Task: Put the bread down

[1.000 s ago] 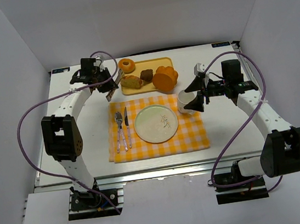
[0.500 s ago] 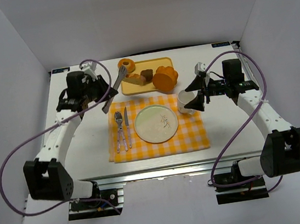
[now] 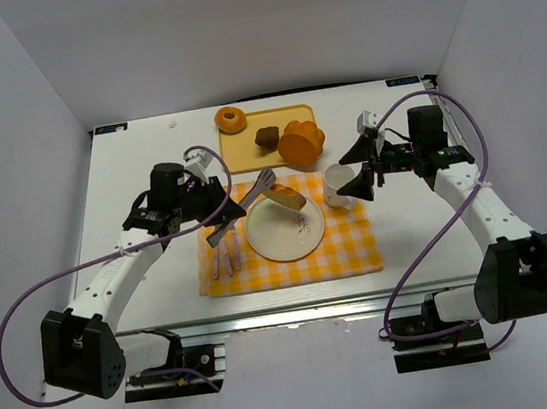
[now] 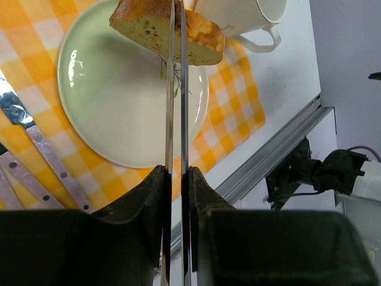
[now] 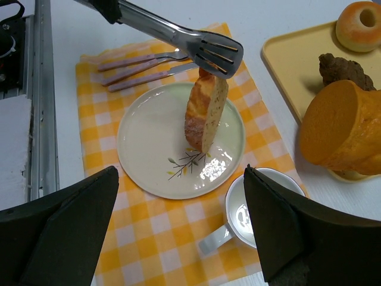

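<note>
A slice of bread [image 3: 287,198] [image 5: 205,110] hangs pinched in metal tongs [image 3: 249,203] [image 4: 176,89] just above the pale green plate [image 3: 278,239] [image 4: 113,101]. The slice's lower end is close to the plate's face; whether it touches I cannot tell. My left gripper [image 3: 220,209] [image 4: 175,179] is shut on the tongs' two arms, left of the plate. To the right of the plate, beside the white cup [image 3: 336,184] [image 5: 256,208], my right gripper [image 3: 363,178] [image 5: 180,170] stands open and holds nothing.
A yellow tray [image 3: 247,157] at the back holds a doughnut [image 3: 232,119], a dark brown piece [image 3: 267,137] and an orange loaf [image 3: 301,143]. A fork and knife [image 3: 225,256] lie left of the plate on the orange checked cloth [image 3: 345,246].
The left arm has swung from the tray toward me and to the right, carrying the bread in the tongs to over the plate. The right arm has stayed put.
</note>
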{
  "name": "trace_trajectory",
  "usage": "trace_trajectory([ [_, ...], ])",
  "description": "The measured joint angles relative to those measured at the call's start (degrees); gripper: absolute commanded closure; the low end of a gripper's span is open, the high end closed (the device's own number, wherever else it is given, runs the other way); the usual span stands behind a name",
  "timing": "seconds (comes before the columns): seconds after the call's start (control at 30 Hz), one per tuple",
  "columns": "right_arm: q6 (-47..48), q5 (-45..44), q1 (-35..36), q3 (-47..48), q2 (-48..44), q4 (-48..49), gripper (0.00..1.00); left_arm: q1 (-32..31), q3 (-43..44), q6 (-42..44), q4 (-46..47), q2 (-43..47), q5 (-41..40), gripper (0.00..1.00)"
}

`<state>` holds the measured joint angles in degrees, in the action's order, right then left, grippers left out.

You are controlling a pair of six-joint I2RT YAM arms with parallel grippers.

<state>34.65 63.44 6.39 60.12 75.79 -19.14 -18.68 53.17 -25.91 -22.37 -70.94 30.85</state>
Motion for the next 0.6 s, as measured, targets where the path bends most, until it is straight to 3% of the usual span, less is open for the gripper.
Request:
trace_trajectory([
  [0.4,-0.11,-0.07,-0.02,0.04,-0.02,-0.02,0.1,-4.48,-1.6,3.02,-1.31,-1.4,-1.03,0.79],
  [0.6,-0.17,-0.07,-0.07,0.02,-0.2,-0.04,0.1,-5.18,-5.11,3.39,-1.09,-1.42,-2.16,0.6],
])
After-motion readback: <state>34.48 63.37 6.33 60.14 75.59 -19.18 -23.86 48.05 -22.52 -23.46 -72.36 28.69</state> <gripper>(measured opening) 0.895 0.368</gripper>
